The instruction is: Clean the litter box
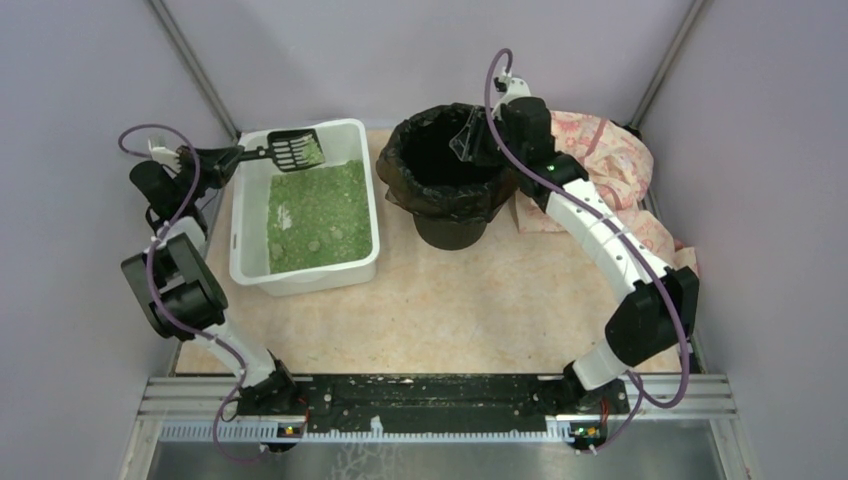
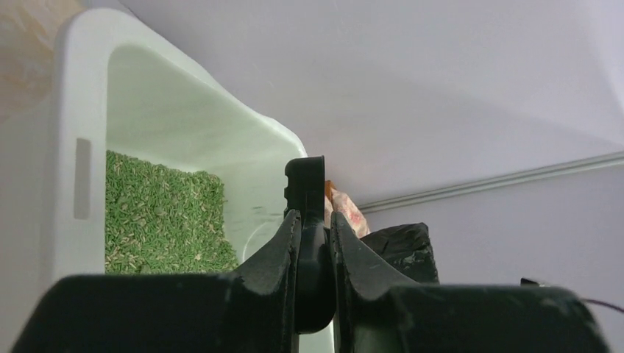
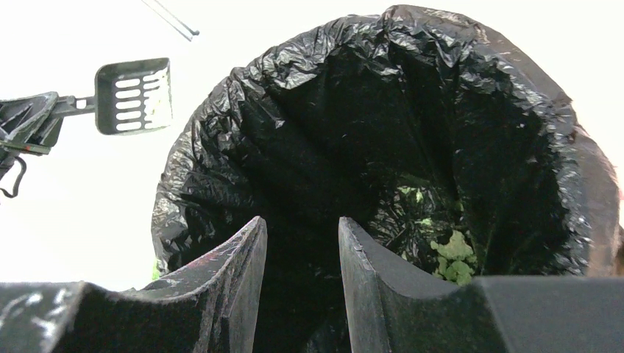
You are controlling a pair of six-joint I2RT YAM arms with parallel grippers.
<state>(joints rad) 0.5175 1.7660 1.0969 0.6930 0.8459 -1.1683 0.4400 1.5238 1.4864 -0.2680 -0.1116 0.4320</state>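
1. Two grippers are in play. The left gripper (image 1: 240, 155) hangs just outside the far-left corner of the litter box (image 1: 243, 215), so the box lies to its right and nearer the arm bases.
2. Its jaws are clamped on the flat black handle of a scoop (image 1: 293, 150). The left wrist view shows the handle (image 2: 307, 191) pinched edge-on in that gripper (image 2: 315, 220).
3. The scoop's slotted black head hovers over the box's far-left corner with a little green litter on it. From the right wrist it is a square, slotted pan (image 3: 135, 95).
4. The box stands on the left of the desk (image 1: 450, 300), beside the bin (image 1: 400, 160) but apart from it.
5. It is a white, smooth plastic tub, rectangular with rounded corners and a rolled rim. Its walls (image 2: 184, 132) look glossy.
6. Green litter (image 1: 320, 215) covers most of the floor, coarse and granular; close up the grains (image 2: 158, 213) are short pellets.
7. The right gripper (image 1: 475, 140) hangs over the bin's far-right rim, well apart from the box. Its jaws (image 3: 298, 228) stand apart, the bin's mouth showing through the gap.
8. The bin is round, lined with a crinkled, shiny black bag (image 3: 221, 147); green clumps (image 3: 452, 257) lie at the bottom.
9. A rumpled pink patterned cloth (image 1: 610, 150) lies behind the right arm.
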